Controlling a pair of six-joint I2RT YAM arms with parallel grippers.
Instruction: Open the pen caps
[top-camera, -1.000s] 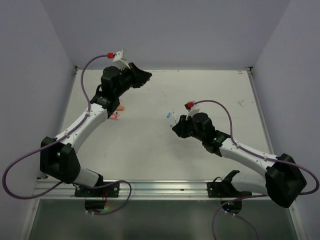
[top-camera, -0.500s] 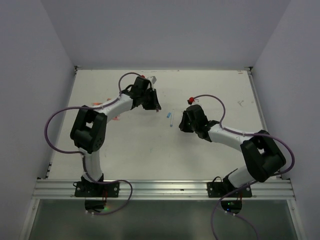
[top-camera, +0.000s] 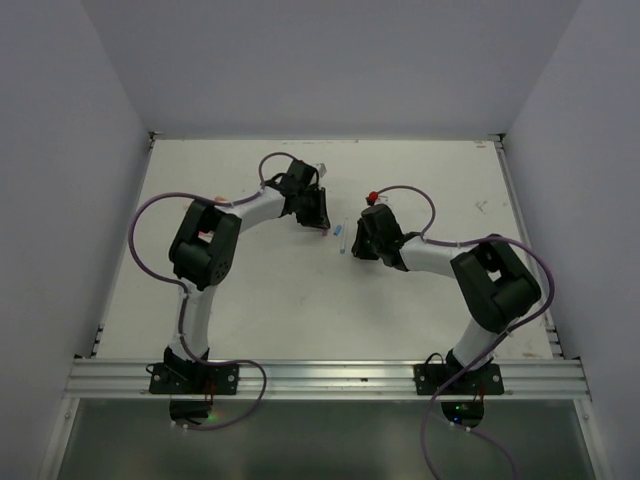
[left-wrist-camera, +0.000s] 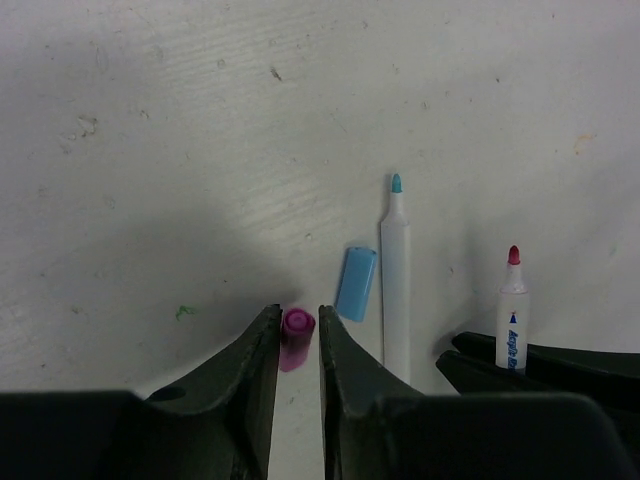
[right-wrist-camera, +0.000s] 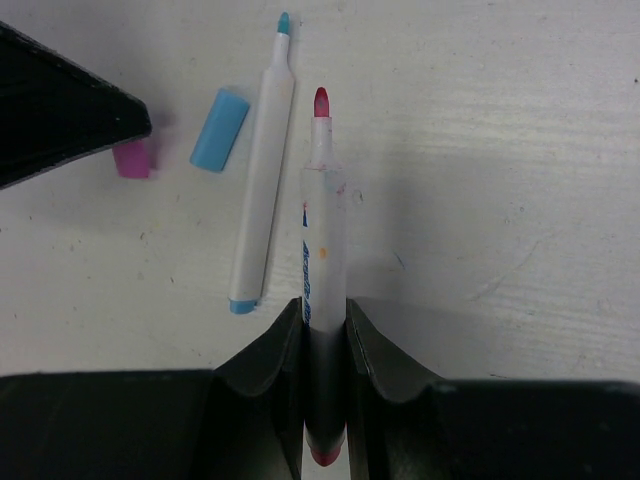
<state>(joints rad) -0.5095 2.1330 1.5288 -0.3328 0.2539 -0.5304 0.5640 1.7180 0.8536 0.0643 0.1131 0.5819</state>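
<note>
Left gripper (left-wrist-camera: 297, 312) swung in from the far-left corner, now facing right gripper (right-wrist-camera: 325, 305).
Left fingers straddle pink cap (left-wrist-camera: 297, 338), can't tell if gripping; right fingers clamp red pen (right-wrist-camera: 322, 200) beside blue pen (right-wrist-camera: 262, 170).

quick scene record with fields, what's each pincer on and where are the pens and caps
left pincer: jaws narrowly apart around pink cap; grip unclear
right pincer: shut on red pen, tip bare
blue pen: uncapped, lying on table
blue cap: loose, beside blue pen's tip end, between it and pink cap
</note>
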